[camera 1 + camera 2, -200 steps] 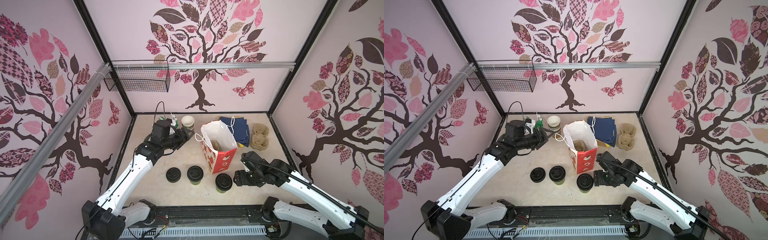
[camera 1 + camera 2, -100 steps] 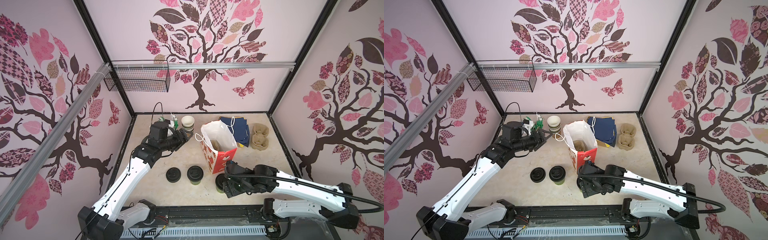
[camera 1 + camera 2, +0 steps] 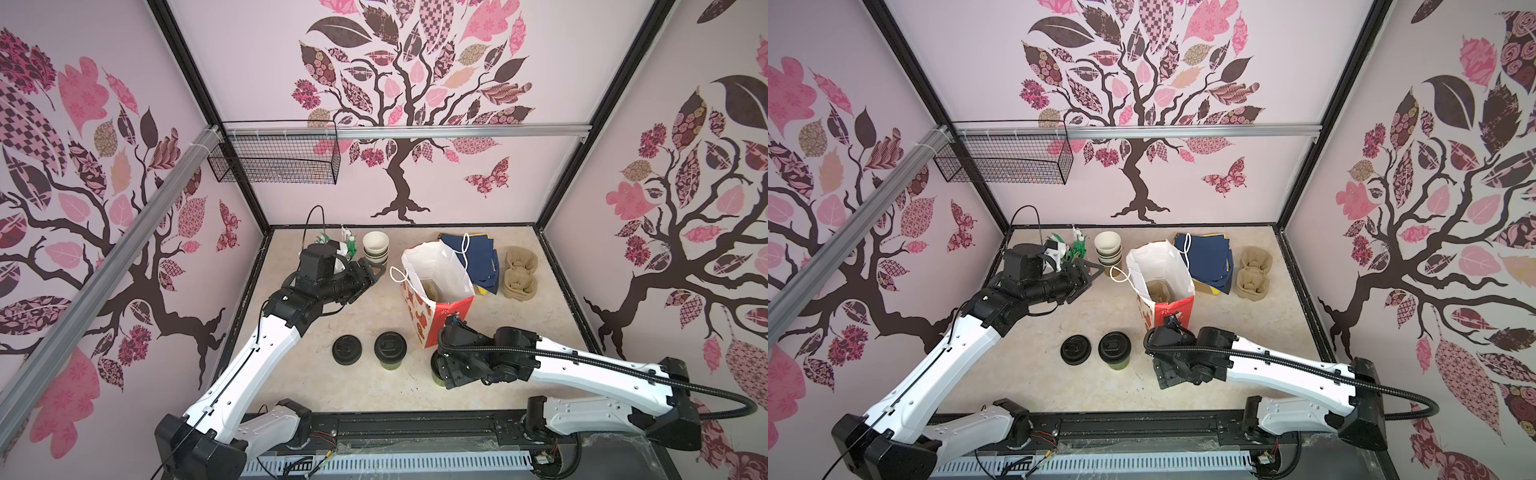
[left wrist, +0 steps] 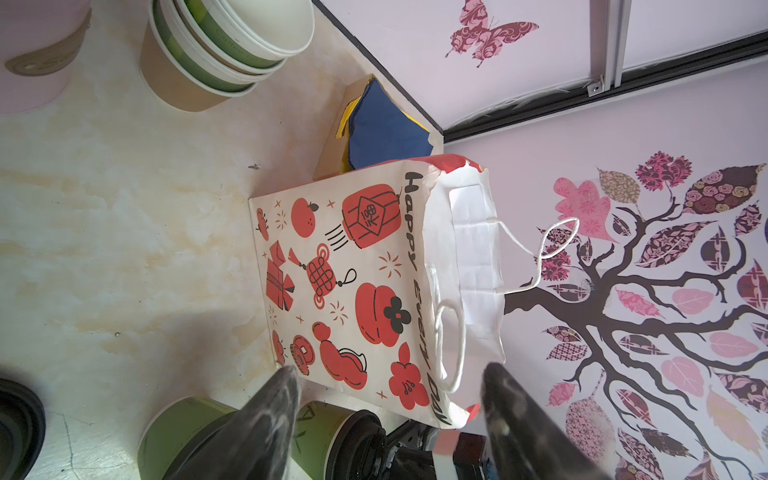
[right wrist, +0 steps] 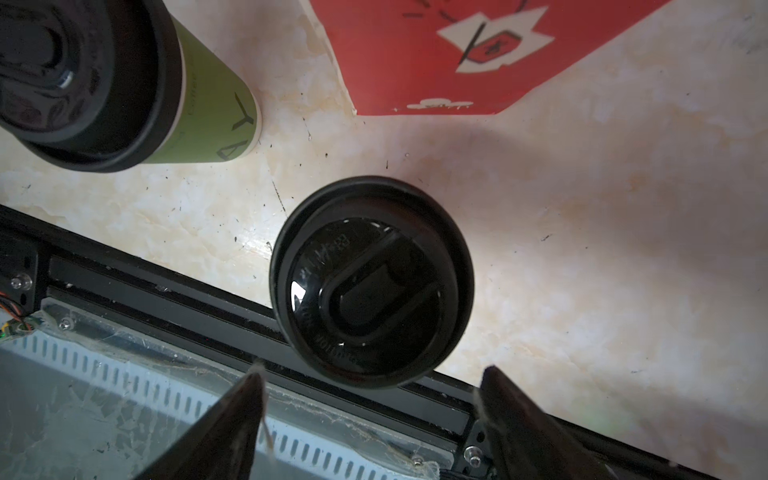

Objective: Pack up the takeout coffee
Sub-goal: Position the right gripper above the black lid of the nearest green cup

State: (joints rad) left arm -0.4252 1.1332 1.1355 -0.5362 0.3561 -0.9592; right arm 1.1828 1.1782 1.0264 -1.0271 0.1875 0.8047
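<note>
The right gripper [image 5: 372, 370], jaws apart, is being held over a black-lidded green paper cup [image 5: 371, 286]. The left gripper [image 4: 390, 372] is being held apart too.

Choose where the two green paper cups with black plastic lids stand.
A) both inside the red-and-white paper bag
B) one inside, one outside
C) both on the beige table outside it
C: the first green lidded paper cup stands beside the red-and-white paper bag, the second green lidded paper cup below the open right gripper, both on the beige table.
</note>
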